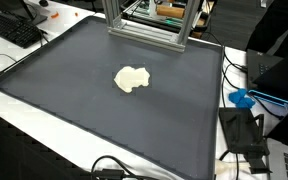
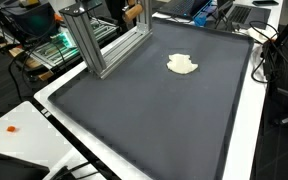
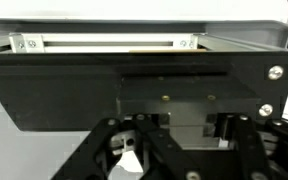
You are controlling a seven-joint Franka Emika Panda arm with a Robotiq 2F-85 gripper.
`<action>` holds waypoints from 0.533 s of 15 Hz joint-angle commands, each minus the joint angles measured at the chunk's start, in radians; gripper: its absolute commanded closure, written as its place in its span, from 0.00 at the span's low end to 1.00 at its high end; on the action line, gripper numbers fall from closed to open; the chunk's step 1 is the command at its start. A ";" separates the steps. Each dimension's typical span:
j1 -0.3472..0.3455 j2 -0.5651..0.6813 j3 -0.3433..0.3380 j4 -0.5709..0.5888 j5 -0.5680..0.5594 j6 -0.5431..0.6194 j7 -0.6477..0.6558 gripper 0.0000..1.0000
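A small cream, crumpled lump (image 1: pixel 132 79) lies near the middle of a large dark mat (image 1: pixel 74 100); it also shows in an exterior view (image 2: pixel 182 65), further back on the mat (image 2: pixel 164 110). Neither the arm nor the gripper appears in either exterior view. In the wrist view the gripper (image 3: pixel 189 165) shows only as black linkages along the bottom edge, partly open, most likely with a thing held between them. It faces a black panel (image 3: pixel 134 85) and an aluminium bar (image 3: pixel 104 43) close ahead. The cream lump is only partly visible in the wrist view.
An aluminium frame stands at the mat's back edge (image 1: pixel 144 25) and shows in both exterior views (image 2: pixel 99 45). A keyboard (image 1: pixel 12 28), cables (image 1: pixel 114 168) and a blue object (image 1: pixel 242 98) lie on the white table round the mat.
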 commanded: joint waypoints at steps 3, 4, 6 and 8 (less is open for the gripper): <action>-0.008 -0.054 0.011 -0.046 0.032 0.049 0.032 0.16; -0.013 -0.053 0.013 -0.044 0.024 0.058 0.032 0.15; -0.018 -0.039 0.011 -0.023 0.002 0.076 0.012 0.02; -0.023 -0.022 0.009 0.005 -0.014 0.068 -0.005 0.00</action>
